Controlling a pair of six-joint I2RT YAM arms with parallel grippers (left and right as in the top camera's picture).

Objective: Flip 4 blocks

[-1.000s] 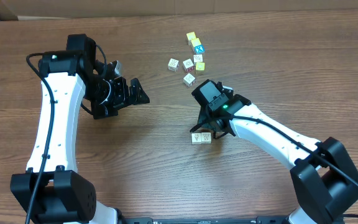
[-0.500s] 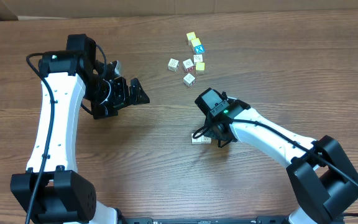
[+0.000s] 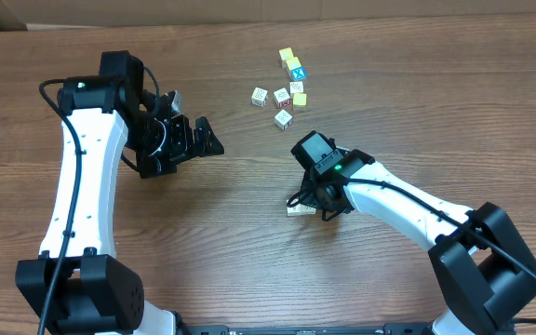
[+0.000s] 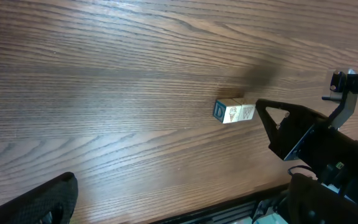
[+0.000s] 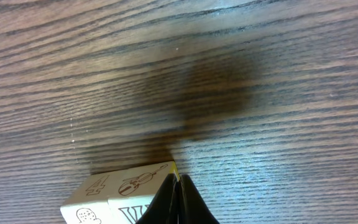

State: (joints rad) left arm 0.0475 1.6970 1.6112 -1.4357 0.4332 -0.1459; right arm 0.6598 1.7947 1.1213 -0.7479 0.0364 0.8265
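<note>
**Right gripper**: jaws pressed fully together with nothing between them, working as a blunt point. The tip touches the upper far corner of the W block, the right-hand one of a touching pair. Its neighbour, the D block, shows a blue letter on its outer end. The pair lies flat near the middle of the table.

**Change:** a second ago the gripper stands just beyond the pair, with both blocks in plain overhead view. Since then it has swung toward the near edge and dropped. It now covers the W block from above, but the near sides of both blocks still show. The pair looks unmoved. Over the last half second there is almost no motion.

**Reading:** contact is made but tipping has not begun, since the W block sits square on the wood. This is likely the push-over step. A slip off the corner would only slide the pair.

**Left gripper**: spread wide, empty, parked left of the middle, unchanged.

**Toward the far edge:** a cream cube and a red-marked cube sit beside yellow-topped cubes, well apart from the pair. Probably those two are yet to be flipped.
</note>
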